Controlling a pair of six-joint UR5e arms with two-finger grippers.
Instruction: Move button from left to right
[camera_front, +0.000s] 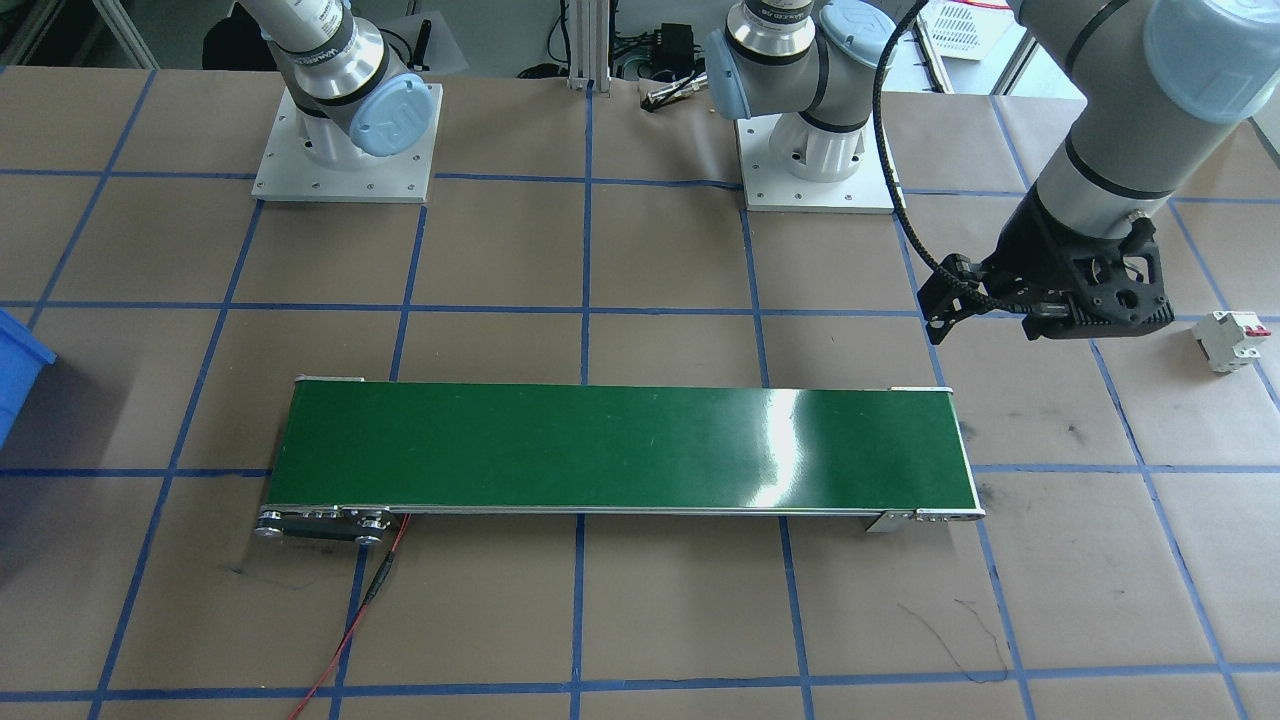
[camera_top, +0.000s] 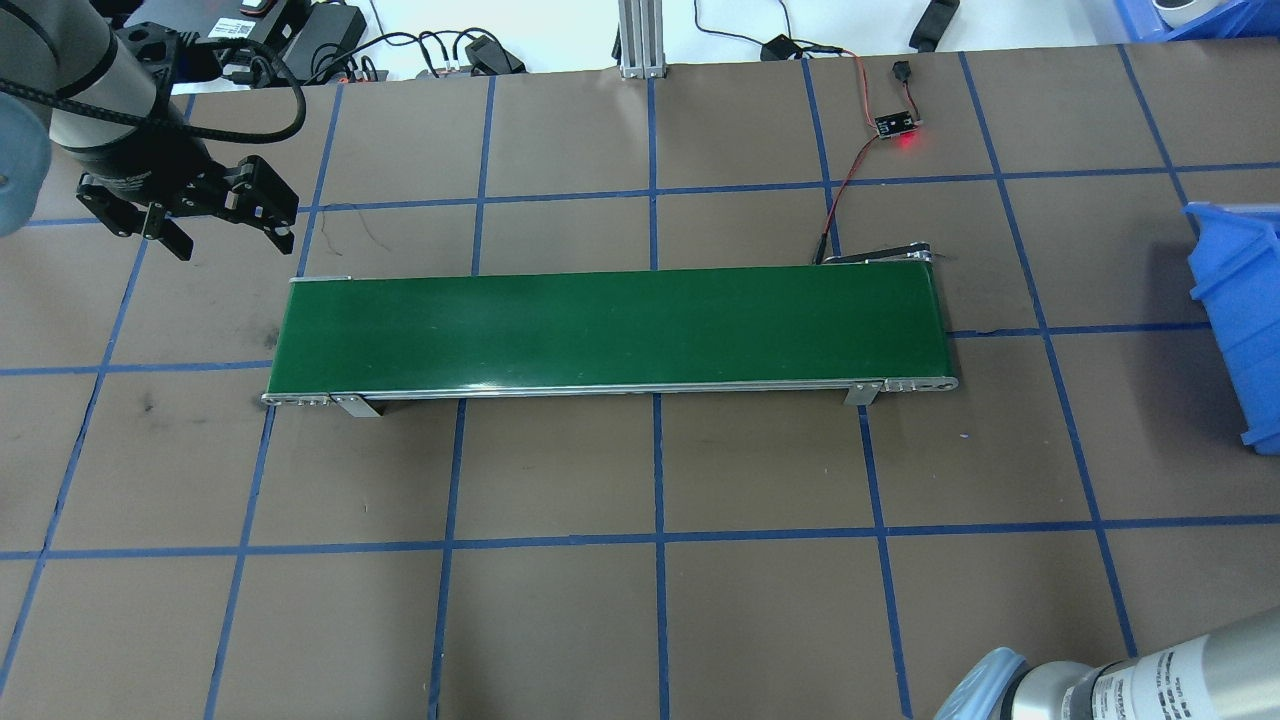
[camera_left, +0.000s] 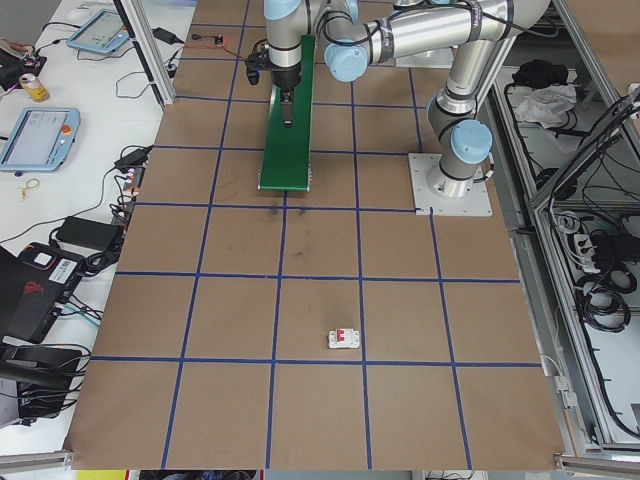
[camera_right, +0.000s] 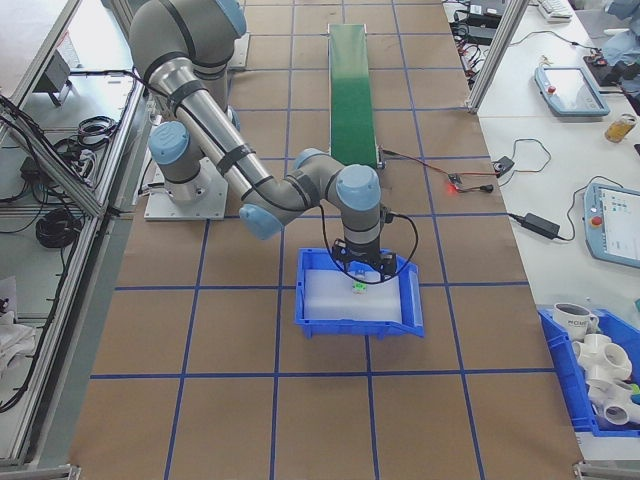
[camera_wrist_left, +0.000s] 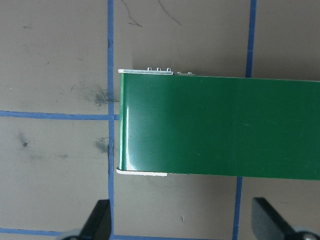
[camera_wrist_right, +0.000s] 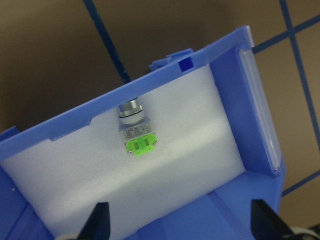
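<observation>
The button (camera_wrist_right: 136, 136) lies on its side on white foam inside the blue bin (camera_wrist_right: 50, 135), showing a silver cap, a grey body and a green end. From the table's right end the button (camera_right: 357, 288) is a small green speck in the bin (camera_right: 360, 326). My right gripper (camera_wrist_right: 180, 222) hangs above it, open, fingers spread wide and not touching it; the same gripper (camera_right: 362, 272) shows over the bin. My left gripper (camera_top: 232, 238) stands open and empty just beyond the left end of the green conveyor belt (camera_top: 610, 325).
A white circuit breaker with a red tab (camera_front: 1232, 340) sits on the brown table past the left gripper (camera_front: 1100, 322). A red-lit small board with wires (camera_top: 897, 127) lies behind the belt's right end. Blue tape lines grid the table.
</observation>
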